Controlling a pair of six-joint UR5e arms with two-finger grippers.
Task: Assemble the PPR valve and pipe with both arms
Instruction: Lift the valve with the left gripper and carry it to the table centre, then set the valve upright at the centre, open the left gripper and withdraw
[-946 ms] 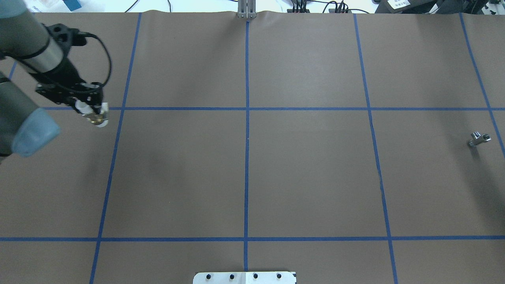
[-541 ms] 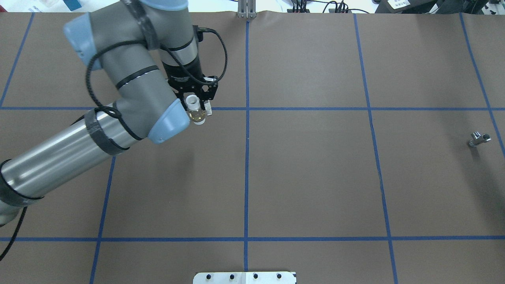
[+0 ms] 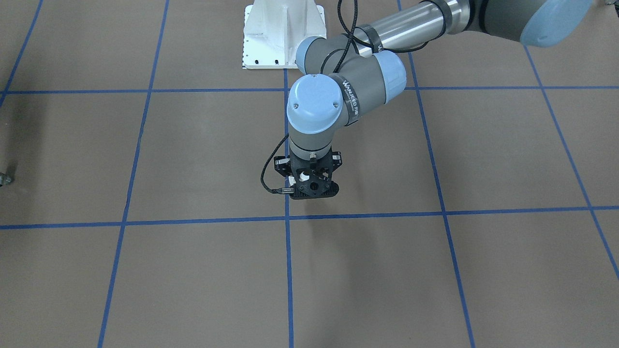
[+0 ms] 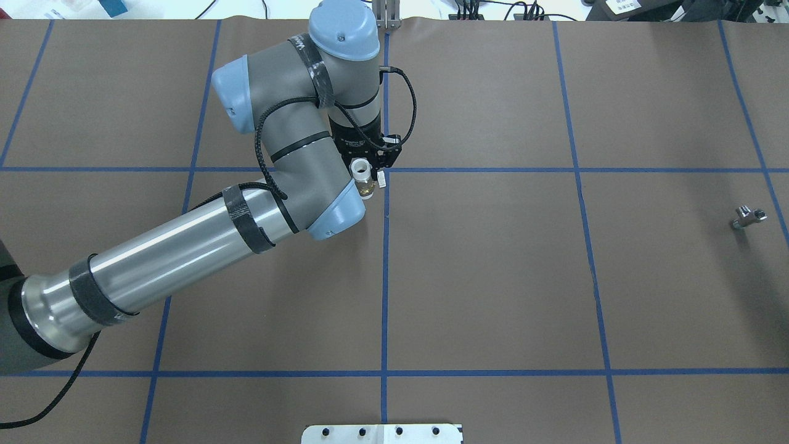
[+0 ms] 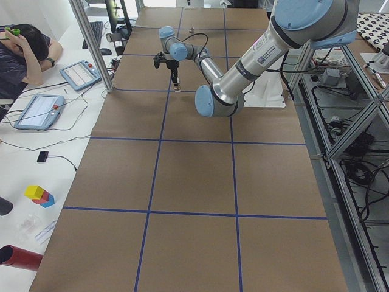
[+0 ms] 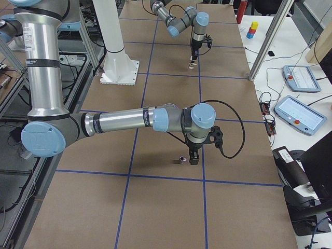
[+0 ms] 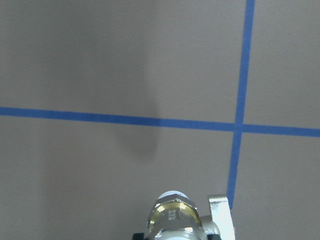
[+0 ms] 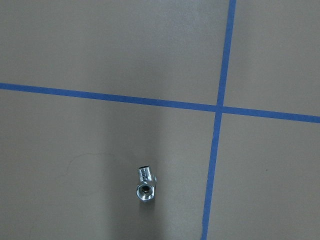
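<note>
My left gripper (image 4: 368,168) is shut on the PPR valve (image 4: 363,177), white with a brass band, and holds it above the table's centre line. The valve fills the bottom edge of the left wrist view (image 7: 172,217), its white handle tab (image 7: 220,215) to the right. From the front the left gripper (image 3: 312,187) hides most of the valve. The silvery pipe (image 4: 748,216) lies on the table at the far right and shows in the right wrist view (image 8: 145,184). My right gripper (image 6: 194,157) shows only in the exterior right view, close by the pipe (image 6: 181,160); I cannot tell whether it is open.
Brown table paper with blue tape grid lines (image 4: 385,246). The white bolted pedestal (image 3: 283,34) stands at the robot's side. Operators' tablets (image 5: 39,111) and coloured blocks (image 5: 39,196) lie on the white bench beyond the table's far edge.
My left arm has swung right from the table's far left to the centre line, carrying the valve. The pipe has not moved.
</note>
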